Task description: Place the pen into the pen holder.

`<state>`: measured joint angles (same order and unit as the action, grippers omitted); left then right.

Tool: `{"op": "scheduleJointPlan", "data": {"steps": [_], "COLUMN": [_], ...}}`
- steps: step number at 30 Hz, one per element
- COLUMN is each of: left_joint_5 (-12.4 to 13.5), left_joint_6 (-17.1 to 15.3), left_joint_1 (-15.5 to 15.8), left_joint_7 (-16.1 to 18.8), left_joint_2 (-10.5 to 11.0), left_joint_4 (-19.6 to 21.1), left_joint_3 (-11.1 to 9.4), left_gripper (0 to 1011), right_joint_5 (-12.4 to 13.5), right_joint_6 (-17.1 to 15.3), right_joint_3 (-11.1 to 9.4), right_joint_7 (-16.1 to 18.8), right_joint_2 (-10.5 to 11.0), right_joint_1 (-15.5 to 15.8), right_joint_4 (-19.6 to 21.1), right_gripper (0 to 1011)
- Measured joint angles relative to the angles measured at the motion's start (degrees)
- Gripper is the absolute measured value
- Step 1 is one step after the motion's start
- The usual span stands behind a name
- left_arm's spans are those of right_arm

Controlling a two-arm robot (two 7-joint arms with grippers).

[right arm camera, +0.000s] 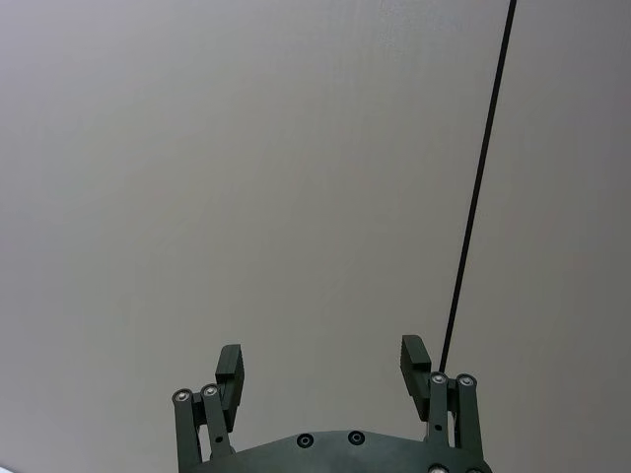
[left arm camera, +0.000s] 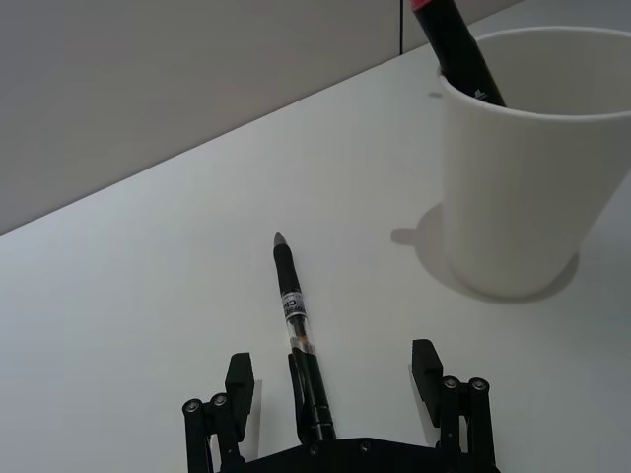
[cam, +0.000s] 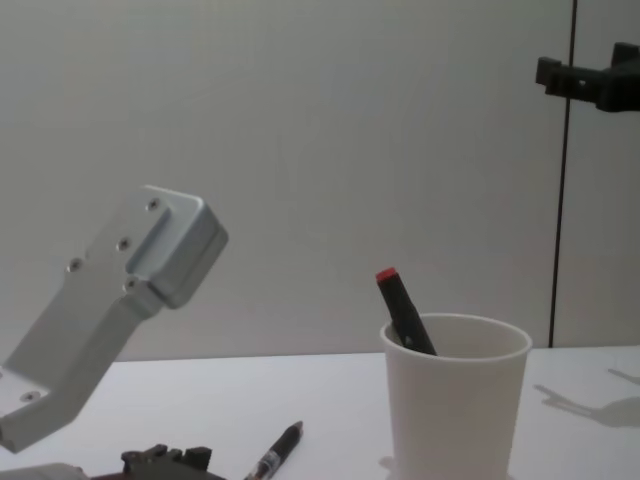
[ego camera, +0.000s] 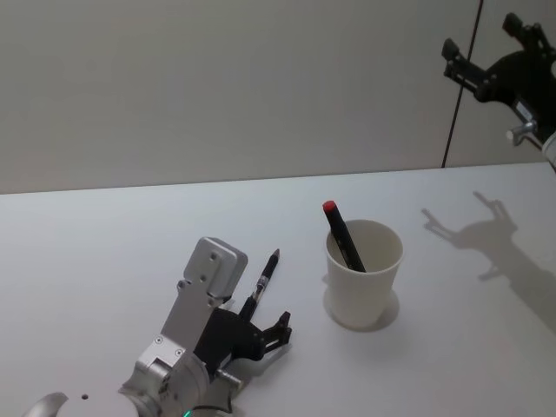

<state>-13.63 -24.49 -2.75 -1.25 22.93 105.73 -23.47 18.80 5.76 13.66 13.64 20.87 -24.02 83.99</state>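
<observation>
A black pen (ego camera: 261,285) with a clear barrel section lies on the white table (ego camera: 104,261), tip pointing away from me. My left gripper (left arm camera: 333,372) is low over the pen's rear end and open. In the left wrist view the pen (left arm camera: 297,335) lies between the spread fingers (left arm camera: 240,380), touching neither. The pen holder (ego camera: 363,274), a white paper cup, stands upright to the pen's right and holds a black marker with a red cap (ego camera: 342,233). My right gripper (ego camera: 480,36) is raised high at the far right, open and holding nothing (right arm camera: 320,360).
The left arm's silver wrist link (cam: 110,310) rises at the left in the chest view. A grey wall with a dark vertical seam (ego camera: 460,87) stands behind the table. The right gripper's shadow (ego camera: 486,234) falls on the table right of the cup.
</observation>
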Motion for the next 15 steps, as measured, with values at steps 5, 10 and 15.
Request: {"op": "scheduleJointPlan", "data": {"steps": [5,10,15], "left_joint_5": [-0.2,-0.5,-0.8], "left_joint_6": [-0.2,-0.4,-0.7], "left_joint_1": [0.0,0.2,0.4], "left_joint_7": [0.1,0.1,-0.3], "left_joint_2": [-0.2,-0.4,-0.6], "left_joint_4": [-0.1,-0.4,-0.7], "left_joint_3": [0.2,0.5,0.8], "left_gripper": [1001,1001,1001], "right_joint_5": [0.0,0.0,0.0], "right_joint_6": [0.0,0.0,0.0], "right_joint_3": [0.0,0.0,0.0], "right_joint_7": [0.0,0.0,0.0], "right_joint_2": [0.0,0.0,0.0], "right_joint_1": [0.0,0.0,0.0], "right_joint_4": [0.0,0.0,0.0], "right_gripper": [1002,1001,1001]}}
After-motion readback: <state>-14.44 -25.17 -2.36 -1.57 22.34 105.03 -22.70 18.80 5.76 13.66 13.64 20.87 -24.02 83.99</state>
